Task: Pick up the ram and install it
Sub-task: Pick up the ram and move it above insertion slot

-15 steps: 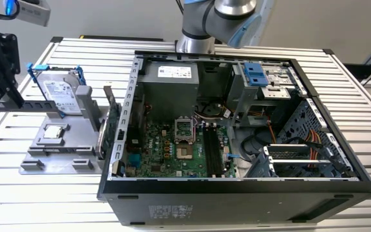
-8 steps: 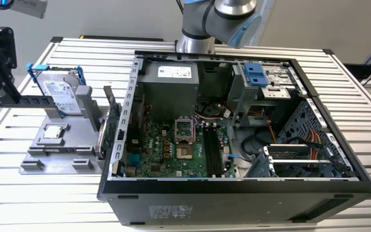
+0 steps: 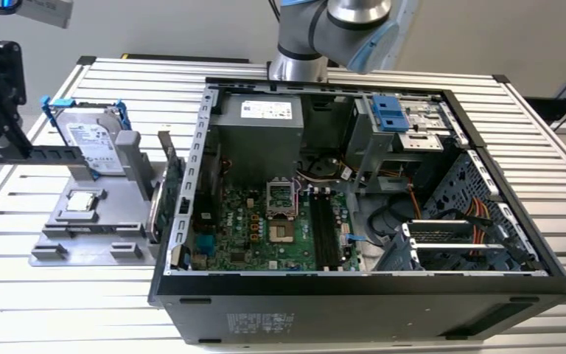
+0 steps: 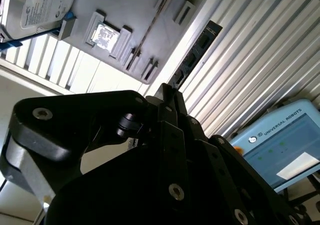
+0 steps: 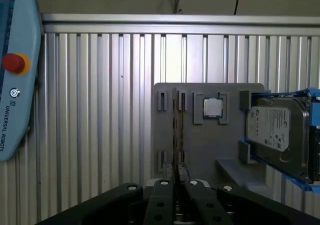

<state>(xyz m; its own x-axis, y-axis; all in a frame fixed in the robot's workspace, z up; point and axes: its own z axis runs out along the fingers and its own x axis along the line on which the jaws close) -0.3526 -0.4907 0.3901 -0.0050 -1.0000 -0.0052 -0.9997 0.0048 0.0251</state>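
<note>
One narrow pinch is all I have to work with: the black gripper [image 5: 177,174] is closed on the ram [image 4: 197,50], a long, thin, dark green-black circuit-board stick with a row of small black chips. Most of its length juts out beyond the fingertips. It hangs near the grey plastic holder tray [image 3: 77,243] and the silver hard drive in its blue frame [image 3: 91,140], at the exterior view's left of the open black computer case [image 3: 362,295].

I judge the stick light and stiff but fragile. It is best gripped by its bare board edges, off the chips and contacts, since so long an overhang would lever in the grip.

The black memory slots [image 3: 327,236] lie well apart from it, deep inside the case. The case wall and an upright green card with a metal bracket [image 3: 170,184] stand between. Above the ribbed aluminium table [image 3: 558,184] the room looks open.
</note>
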